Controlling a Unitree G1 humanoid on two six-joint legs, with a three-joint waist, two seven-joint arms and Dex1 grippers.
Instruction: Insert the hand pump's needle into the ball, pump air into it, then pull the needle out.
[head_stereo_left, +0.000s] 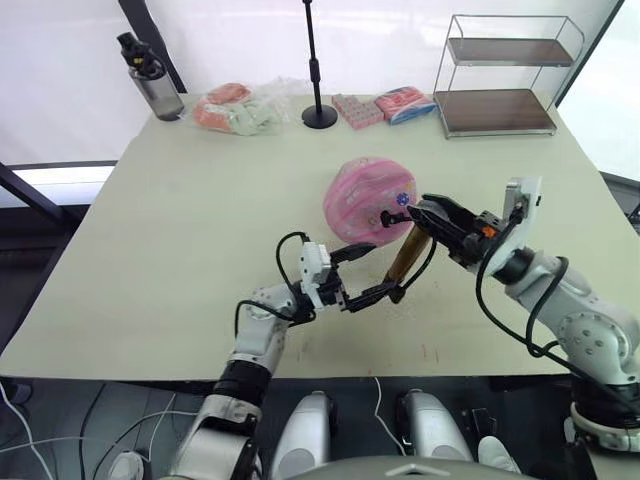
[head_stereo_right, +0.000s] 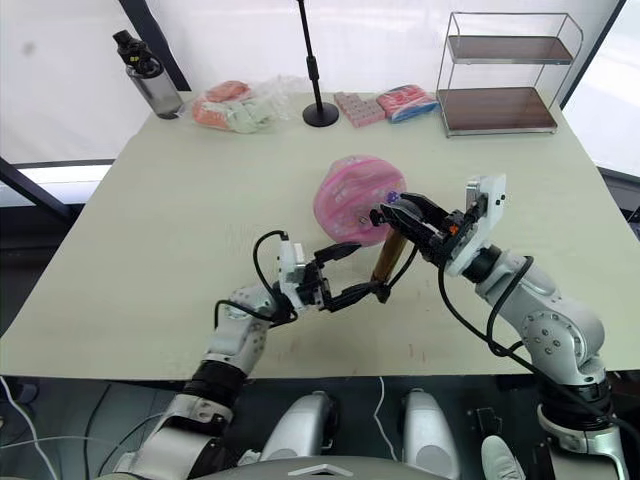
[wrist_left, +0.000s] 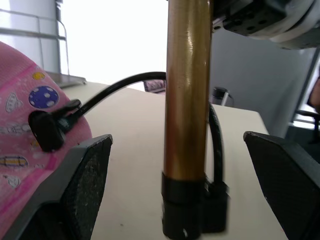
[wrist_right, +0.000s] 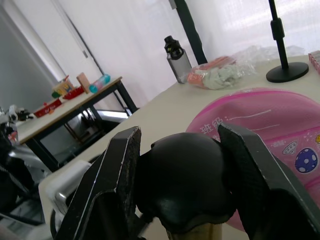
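The pink ball (head_stereo_left: 360, 195) rests mid-table. Just to its right the gold hand pump (head_stereo_left: 406, 255) hangs tilted, base off the table. My right gripper (head_stereo_left: 428, 213) is shut on the pump's black handle (wrist_right: 182, 177) at the top. My left gripper (head_stereo_left: 378, 272) is open, and its fingers (wrist_left: 85, 185) stand wide on either side of the pump's lower barrel (wrist_left: 187, 100) without touching it. The black hose (wrist_left: 125, 82) loops from the pump's base to a black fitting (wrist_left: 46, 129) pressed against the ball (wrist_left: 20, 125). The needle pin itself is hidden.
Along the table's far edge stand a water bottle (head_stereo_left: 150, 78), a clear bag of packets (head_stereo_left: 238, 108), a black stand (head_stereo_left: 318, 112), pink packets (head_stereo_left: 385, 105) and a wire shelf rack (head_stereo_left: 505, 75). The tabletop (head_stereo_left: 180, 250) left of the ball is bare.
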